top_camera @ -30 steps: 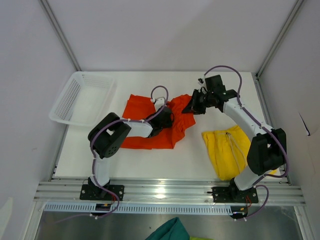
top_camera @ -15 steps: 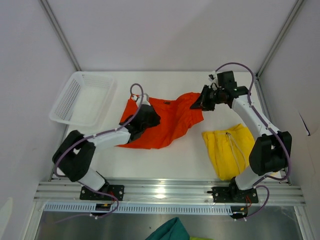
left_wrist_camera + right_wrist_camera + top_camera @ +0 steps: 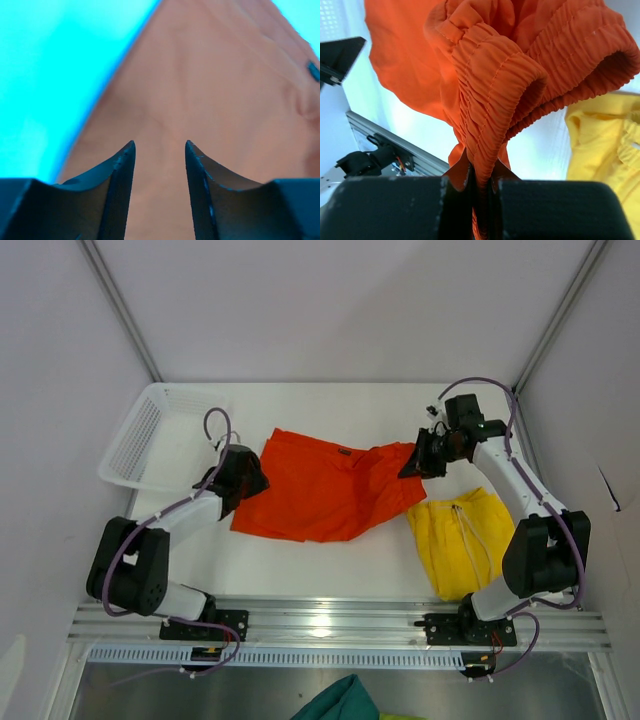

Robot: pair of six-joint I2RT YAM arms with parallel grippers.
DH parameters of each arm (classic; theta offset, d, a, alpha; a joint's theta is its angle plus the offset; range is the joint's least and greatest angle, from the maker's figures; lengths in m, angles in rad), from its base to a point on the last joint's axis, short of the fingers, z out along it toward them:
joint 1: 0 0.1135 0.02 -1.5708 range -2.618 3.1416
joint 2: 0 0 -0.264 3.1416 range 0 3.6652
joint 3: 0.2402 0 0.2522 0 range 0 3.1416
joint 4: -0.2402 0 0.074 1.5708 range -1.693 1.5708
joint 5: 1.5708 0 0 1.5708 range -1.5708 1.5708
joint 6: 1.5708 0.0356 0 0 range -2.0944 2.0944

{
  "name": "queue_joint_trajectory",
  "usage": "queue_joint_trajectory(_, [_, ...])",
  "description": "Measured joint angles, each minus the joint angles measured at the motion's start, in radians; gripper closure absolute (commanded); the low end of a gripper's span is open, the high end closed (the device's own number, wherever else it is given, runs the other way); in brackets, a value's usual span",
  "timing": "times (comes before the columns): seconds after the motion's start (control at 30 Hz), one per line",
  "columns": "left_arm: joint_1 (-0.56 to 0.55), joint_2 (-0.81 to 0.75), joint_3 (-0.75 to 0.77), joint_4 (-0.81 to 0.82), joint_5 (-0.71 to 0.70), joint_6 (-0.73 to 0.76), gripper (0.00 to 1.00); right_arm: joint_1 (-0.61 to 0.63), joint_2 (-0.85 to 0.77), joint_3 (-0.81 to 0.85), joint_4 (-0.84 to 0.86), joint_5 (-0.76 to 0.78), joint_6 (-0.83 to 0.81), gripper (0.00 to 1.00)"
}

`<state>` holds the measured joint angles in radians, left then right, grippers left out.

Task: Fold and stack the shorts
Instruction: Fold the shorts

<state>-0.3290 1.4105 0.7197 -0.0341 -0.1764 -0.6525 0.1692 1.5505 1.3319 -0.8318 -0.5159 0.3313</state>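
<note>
Two arms bracket the orange shorts (image 3: 320,495) on the table (image 3: 350,570), long axis 9-to-3: right gripper (image 3: 410,466) pinches the waistband (image 3: 485,100) at the 3 o'clock end, left gripper (image 3: 250,480) hangs unclenched and empty over the 9 o'clock edge.

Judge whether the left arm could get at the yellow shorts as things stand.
Probably not: the left gripper sits at the orange shorts' left edge, while the yellow shorts lie far right, by the right arm's base.
</note>
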Motion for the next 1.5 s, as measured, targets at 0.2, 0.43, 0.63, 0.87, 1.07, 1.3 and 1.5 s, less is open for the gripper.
queue_joint_trajectory(0.2, [0.138, 0.062, 0.005, -0.027, 0.051, 0.045, 0.50, -0.003, 0.003, 0.005, -0.035, 0.032, -0.045, 1.00])
queue_joint_trajectory(0.43, [0.177, 0.185, 0.057, -0.039, 0.080, 0.070, 0.56, -0.014, 0.036, 0.008, -0.040, 0.033, -0.071, 1.00])
queue_joint_trajectory(0.63, [0.177, 0.212, 0.076, -0.035, 0.119, 0.089, 0.69, -0.025, 0.080, 0.048, -0.046, 0.031, -0.079, 1.00])
queue_joint_trajectory(0.87, [0.154, 0.129, -0.022, -0.008, 0.164, 0.084, 0.71, -0.026, 0.093, 0.130, -0.057, -0.009, -0.063, 1.00])
queue_joint_trajectory(1.07, [0.121, 0.011, -0.138, 0.000, 0.184, 0.074, 0.72, -0.005, 0.095, 0.241, -0.095, -0.014, -0.008, 1.00])
queue_joint_trajectory(1.3, [0.100, -0.056, -0.204, 0.017, 0.194, 0.066, 0.73, 0.110, 0.141, 0.308, -0.097, 0.015, 0.068, 1.00])
queue_joint_trajectory(1.5, [0.093, -0.066, -0.224, 0.040, 0.207, 0.066, 0.74, 0.198, 0.179, 0.317, -0.087, 0.072, 0.134, 1.00])
